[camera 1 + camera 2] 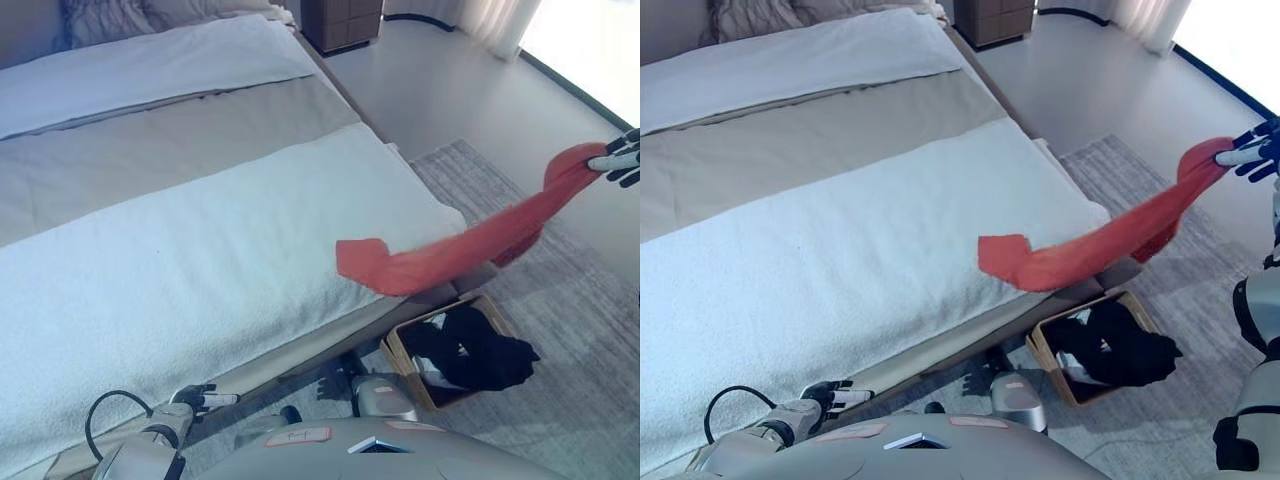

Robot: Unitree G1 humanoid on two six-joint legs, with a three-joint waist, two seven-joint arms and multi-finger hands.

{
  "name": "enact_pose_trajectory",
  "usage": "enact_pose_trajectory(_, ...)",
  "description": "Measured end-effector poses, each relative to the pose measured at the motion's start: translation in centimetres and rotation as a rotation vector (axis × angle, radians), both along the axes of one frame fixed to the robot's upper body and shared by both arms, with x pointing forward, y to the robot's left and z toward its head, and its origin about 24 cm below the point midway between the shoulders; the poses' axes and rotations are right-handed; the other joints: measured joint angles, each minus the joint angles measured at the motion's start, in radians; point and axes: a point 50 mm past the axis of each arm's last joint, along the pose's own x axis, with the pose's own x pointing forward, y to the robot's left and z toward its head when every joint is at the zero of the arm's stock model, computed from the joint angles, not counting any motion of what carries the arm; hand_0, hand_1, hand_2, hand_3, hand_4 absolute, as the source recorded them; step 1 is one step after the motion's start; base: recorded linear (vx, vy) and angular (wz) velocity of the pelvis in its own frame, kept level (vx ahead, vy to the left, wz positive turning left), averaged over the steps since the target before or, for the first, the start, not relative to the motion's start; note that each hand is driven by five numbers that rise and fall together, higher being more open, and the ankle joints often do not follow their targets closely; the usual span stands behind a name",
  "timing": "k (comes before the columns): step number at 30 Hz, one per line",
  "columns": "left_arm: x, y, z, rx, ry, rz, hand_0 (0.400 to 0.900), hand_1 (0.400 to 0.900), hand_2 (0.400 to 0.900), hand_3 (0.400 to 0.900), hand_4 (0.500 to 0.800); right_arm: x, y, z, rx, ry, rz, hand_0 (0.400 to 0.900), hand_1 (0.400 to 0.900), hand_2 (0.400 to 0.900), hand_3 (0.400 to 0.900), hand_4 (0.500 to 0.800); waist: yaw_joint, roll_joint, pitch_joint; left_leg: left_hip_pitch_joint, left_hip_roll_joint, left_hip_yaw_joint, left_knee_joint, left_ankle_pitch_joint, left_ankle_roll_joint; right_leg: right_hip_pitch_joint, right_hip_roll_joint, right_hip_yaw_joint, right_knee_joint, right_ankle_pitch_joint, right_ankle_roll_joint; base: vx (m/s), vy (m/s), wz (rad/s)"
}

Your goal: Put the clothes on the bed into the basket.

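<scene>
A long red-orange garment (pixel 470 245) stretches from the bed's near right corner out over the floor. Its far end is pinched in my right hand (pixel 622 156), raised at the right edge; the hand also shows in the right eye view (pixel 1252 149). Its other end (pixel 1010 258) still lies on the white bed cover (pixel 200 260). A woven basket (pixel 405 362) stands on the floor below the bed corner, with dark clothes (pixel 470 350) and some white cloth in it. My left hand (pixel 200 398) hangs low by the bed's front edge, fingers relaxed and empty.
The bed has a beige band (pixel 170 150) and grey pillows toward the head. A grey rug (pixel 560 300) lies under the basket. A dark wooden nightstand (pixel 340 22) stands at the far end. Bare floor lies to the right.
</scene>
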Motion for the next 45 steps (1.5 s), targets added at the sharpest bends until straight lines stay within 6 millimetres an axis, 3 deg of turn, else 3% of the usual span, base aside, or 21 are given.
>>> enact_pose_trajectory(6,0.0,0.0,0.0,0.002,0.001,0.000,0.900,0.900,0.900,0.900,0.800,-1.3,-1.5,0.7,-0.020,0.003,-0.058,0.400,0.400,0.400,0.400,0.500,-0.004,0.008,0.000,0.004,-0.006,0.010,0.000,-0.002,0.002,0.000,-0.003,0.009,0.000,0.000,0.000,-0.03,0.006,-0.11)
enact_pose_trajectory(18,0.0,0.2,0.1,0.005,0.002,0.005,0.900,0.900,0.900,0.900,0.800,-1.7,-2.0,0.9,-0.022,0.000,-0.073,0.400,0.400,0.400,0.400,0.500,-0.024,0.018,0.022,0.007,-0.006,0.028,-0.010,-0.008,0.008,-0.006,-0.003,0.008,0.000,-0.001,0.001,0.00,0.000,0.00)
enact_pose_trajectory(20,0.1,0.3,0.1,0.006,-0.003,0.015,0.900,0.900,0.900,0.900,0.800,-2.0,-2.2,1.1,-0.024,0.002,-0.080,0.718,0.718,0.718,0.718,0.691,-0.024,0.024,0.028,0.007,-0.007,0.028,-0.010,-0.009,0.008,-0.006,-0.003,0.008,0.000,-0.001,0.001,0.00,0.004,0.04)
enact_pose_trajectory(21,0.2,0.3,0.1,0.006,-0.004,0.015,0.900,0.900,0.900,0.900,0.800,-2.1,-2.4,1.0,-0.021,0.000,-0.086,0.900,0.900,0.900,0.900,0.800,-0.024,0.027,0.029,0.007,-0.007,0.026,-0.010,-0.009,0.008,-0.005,-0.003,0.007,0.000,-0.001,0.001,0.00,0.003,0.08)
enact_pose_trajectory(36,0.5,0.3,0.2,0.006,-0.011,0.015,0.900,0.900,0.900,0.900,0.800,-3.8,-3.6,-0.3,0.012,0.010,-0.136,0.900,0.900,0.900,0.900,0.800,-0.020,0.041,0.037,0.002,-0.006,0.001,0.000,-0.014,0.008,-0.001,-0.008,-0.005,0.000,0.000,0.000,0.00,-0.004,0.07)
enact_pose_trajectory(45,0.6,0.3,0.2,0.006,-0.011,0.011,0.900,0.900,0.900,0.900,0.800,-4.8,-4.3,-0.6,0.022,0.012,-0.166,0.900,0.900,0.900,0.900,0.800,-0.021,0.044,0.036,0.005,-0.007,-0.016,0.000,-0.017,0.009,0.006,-0.010,-0.025,0.003,0.044,-0.030,0.01,-0.001,0.05)
